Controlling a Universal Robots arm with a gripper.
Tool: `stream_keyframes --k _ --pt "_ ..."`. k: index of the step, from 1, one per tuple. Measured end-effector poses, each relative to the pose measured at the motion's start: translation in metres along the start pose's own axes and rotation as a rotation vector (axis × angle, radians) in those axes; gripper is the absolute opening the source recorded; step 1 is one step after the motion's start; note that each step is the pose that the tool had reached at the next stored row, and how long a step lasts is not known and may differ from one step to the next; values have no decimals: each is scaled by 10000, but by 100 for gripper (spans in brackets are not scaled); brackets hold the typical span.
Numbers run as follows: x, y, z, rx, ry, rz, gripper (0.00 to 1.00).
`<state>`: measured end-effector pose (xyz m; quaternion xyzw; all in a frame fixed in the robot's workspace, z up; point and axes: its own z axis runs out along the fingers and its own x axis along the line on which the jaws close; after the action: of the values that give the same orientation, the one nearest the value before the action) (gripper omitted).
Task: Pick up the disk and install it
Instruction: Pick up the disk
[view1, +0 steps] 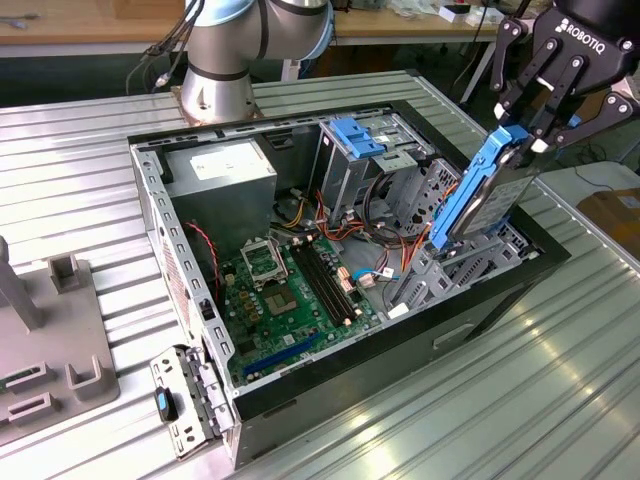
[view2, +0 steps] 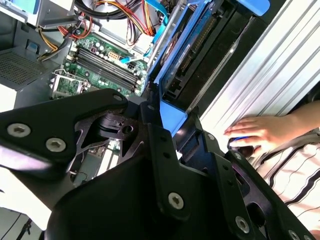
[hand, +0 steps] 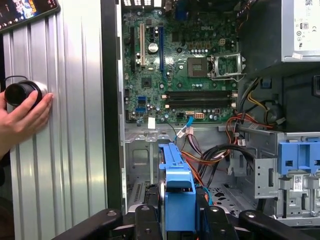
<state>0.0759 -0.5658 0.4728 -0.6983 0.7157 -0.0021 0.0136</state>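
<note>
My gripper (view1: 522, 138) is shut on the disk (view1: 480, 195), a silver-grey drive in a blue carrier. It holds the disk on edge and tilted, in the air over the open computer case (view1: 150, 200) at the exterior view's right, above the empty grey bay (view1: 450, 265). In the second wrist view the disk's blue rail (view2: 170, 55) and dark underside run away from the black fingers (view2: 150, 112). In the first wrist view the blue carrier end (hand: 177, 200) sits between the fingers, with the metal bay floor (hand: 145, 160) beyond it.
Inside the case are the motherboard (view1: 290, 300), the grey power supply (view1: 220, 170), a drive cage with a blue latch (view1: 355, 140) and loose cables (view1: 385, 230). A person's hand (hand: 22, 117) rests on the ribbed table beside the case, on a black knob. A grey fixture (view1: 50, 340) stands at the exterior view's left.
</note>
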Motion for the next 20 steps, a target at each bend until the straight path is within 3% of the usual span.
stream_keyframes --k 2,7,20 --pt "3 2 44 0 0 0 36" --pt "4 6 58 1 -1 0 36" --pt "21 10 184 3 -1 1 36"
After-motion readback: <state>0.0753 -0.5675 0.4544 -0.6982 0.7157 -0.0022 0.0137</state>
